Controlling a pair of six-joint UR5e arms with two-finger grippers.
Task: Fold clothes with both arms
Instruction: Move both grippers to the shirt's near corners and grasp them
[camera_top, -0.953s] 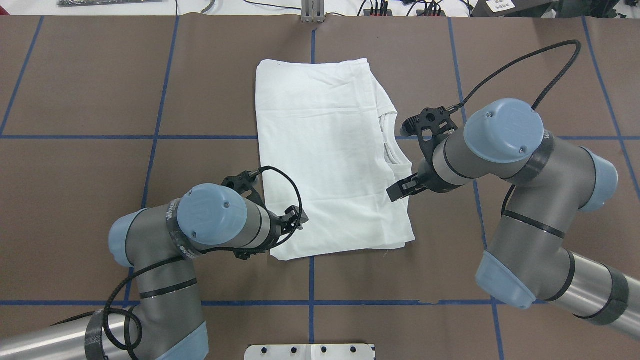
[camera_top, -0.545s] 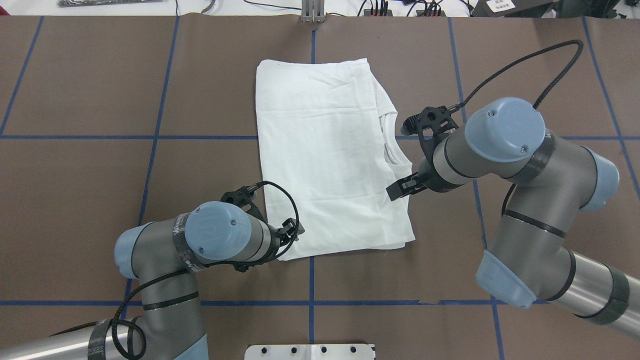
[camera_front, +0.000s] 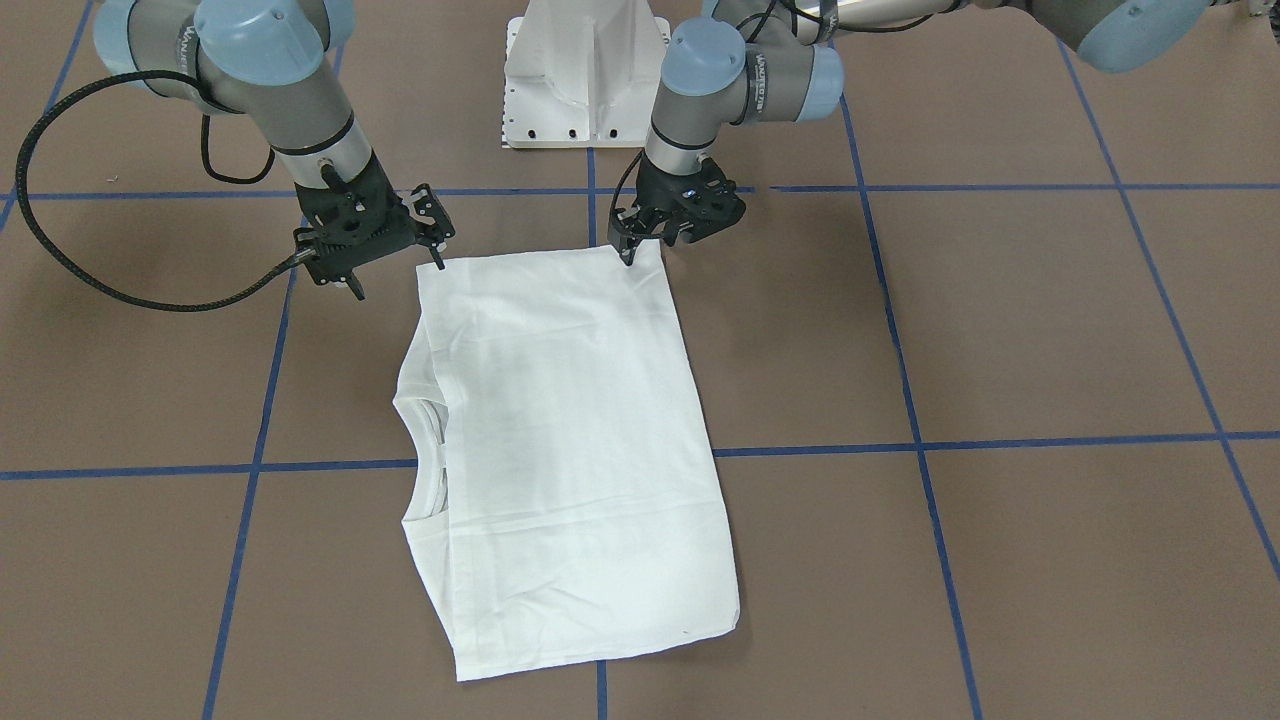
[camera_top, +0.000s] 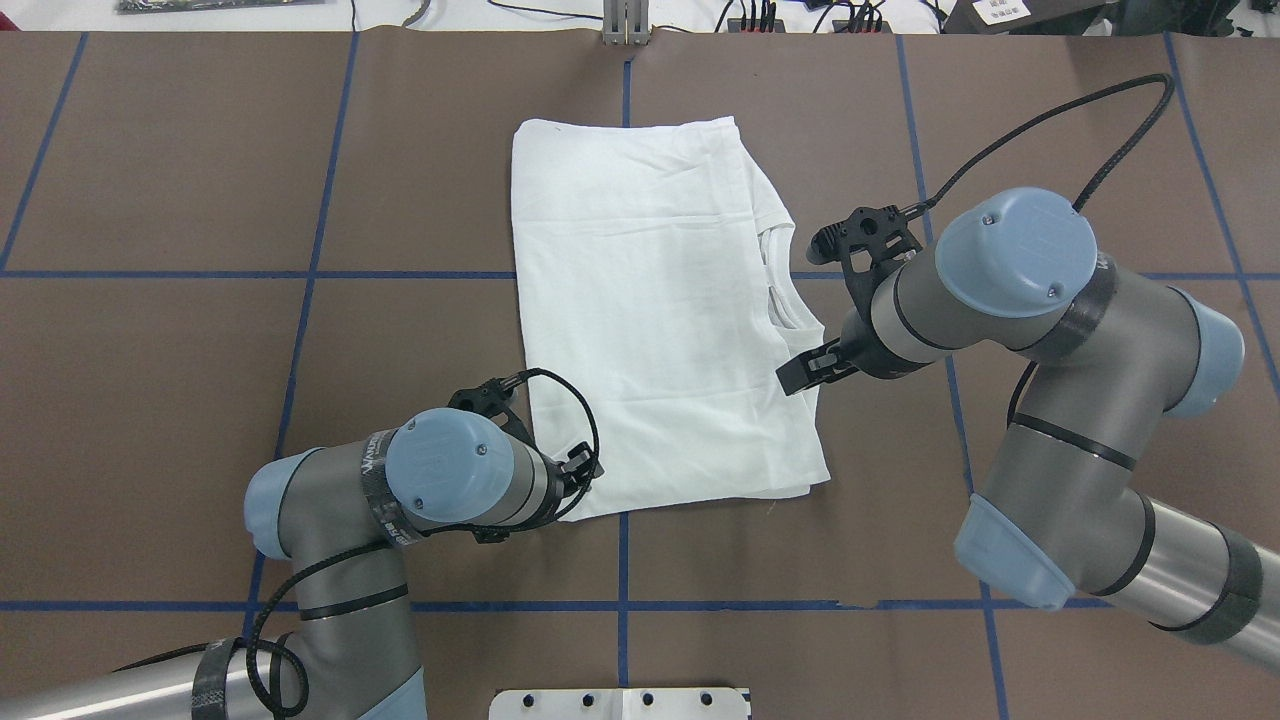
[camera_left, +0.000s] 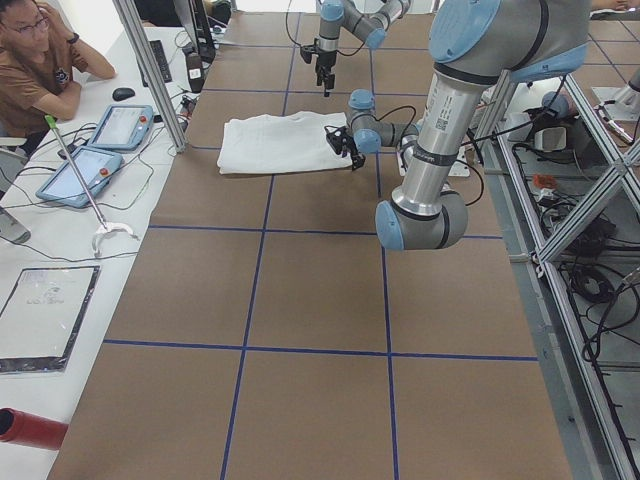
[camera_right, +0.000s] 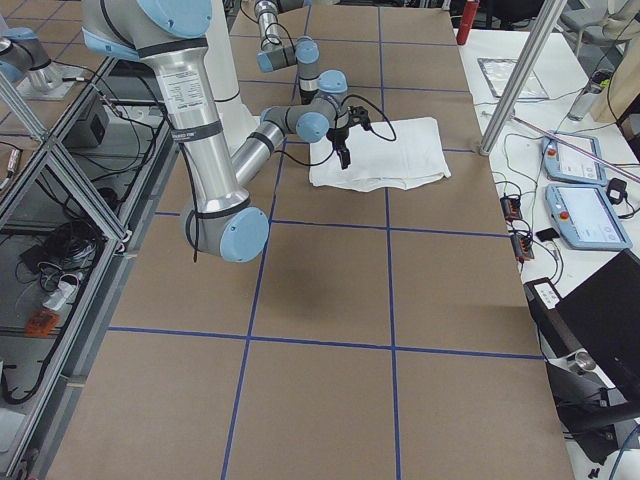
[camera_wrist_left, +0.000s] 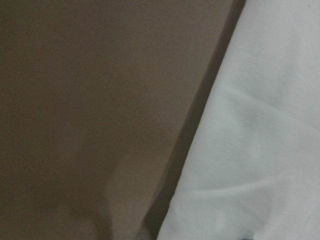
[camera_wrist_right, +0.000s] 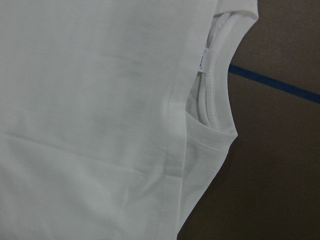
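The brown table (camera_top: 150, 400), marked into squares by blue tape lines (camera_top: 300, 274), lies bare and wide to either side of the work, out to its left and right edges.

The right arm (camera_top: 1010, 250) reaches in from the robot's right, its elbow high above the surface. The left arm (camera_top: 440, 480) reaches in low from the robot's left. The white pedestal base (camera_front: 585, 70) stands at the table's near edge, between them.

The white T-shirt (camera_top: 650, 320) lies flat about the middle of the table, folded into a long rectangle. Its far edge stops short of the table's far edge, and its near edge lies toward the robot. Its left side runs straight; its right side is stepped where folded layers show.

The right gripper (camera_front: 397, 275) hangs at the shirt's right side, near the near corner, with its jaws apart. The left gripper (camera_front: 640, 250) is down at the shirt's near-left corner, one fingertip at the cloth's edge; it is apart, not pinching the cloth.

The ribbed collar (camera_wrist_right: 220, 90) opens toward the shirt's right edge, beside a tape line. The small neck label (camera_wrist_right: 201, 62) sits inside it.
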